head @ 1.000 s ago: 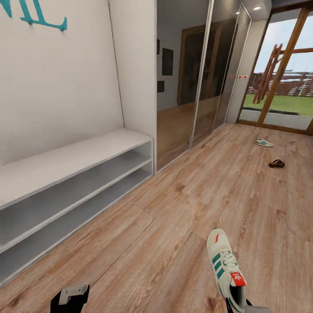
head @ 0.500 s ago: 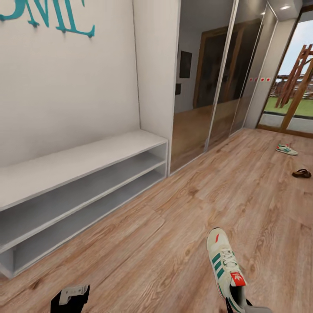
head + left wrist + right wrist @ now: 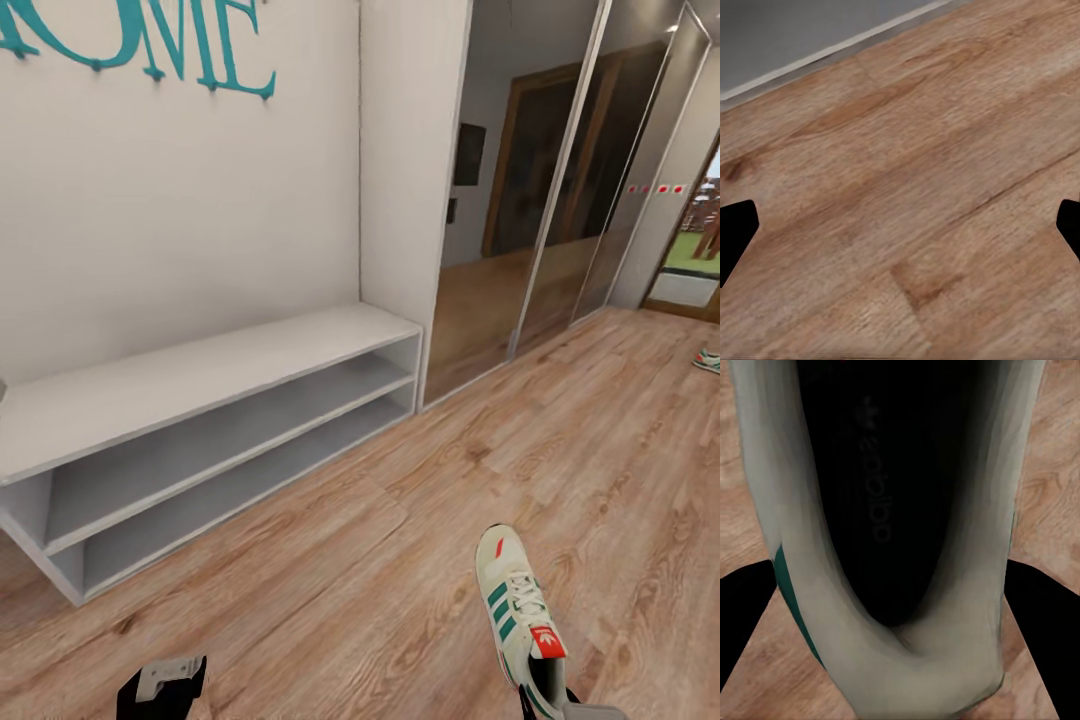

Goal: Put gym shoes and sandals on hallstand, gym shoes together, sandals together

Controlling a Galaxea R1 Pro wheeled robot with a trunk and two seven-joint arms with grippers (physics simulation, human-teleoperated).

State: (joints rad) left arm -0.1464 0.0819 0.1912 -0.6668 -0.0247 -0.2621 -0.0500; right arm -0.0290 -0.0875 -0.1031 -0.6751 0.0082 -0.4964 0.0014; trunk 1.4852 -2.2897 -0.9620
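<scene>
One white gym shoe [image 3: 518, 605] with green stripes hangs over the corridor floor [image 3: 330, 590], toe pointing away from me. My right gripper [image 3: 548, 702] is shut on its heel; the right wrist view looks into the dark inside of the gym shoe [image 3: 889, 510] with a black finger on either side. The other gym shoe [image 3: 710, 360] lies on the floor, cut by the far right edge. The light grey hallstand [image 3: 210, 365] stands along the left wall with its bench and both shelf rows bare. My left gripper [image 3: 162, 684] is open and empty over floor planks [image 3: 907, 187]. The sandals are out of view.
A dark mirrored wardrobe [image 3: 540, 200] follows the hallstand along the wall. Teal letters [image 3: 150, 40] hang on the white wall above the bench. A glass door [image 3: 700, 260] closes the corridor's far end. Open floor lies between me and the hallstand.
The view has swung left: the hallstand's near end and more teal letters came in, the far gym shoe slid to the right edge, the sandal left the picture. Both grippers held still.
</scene>
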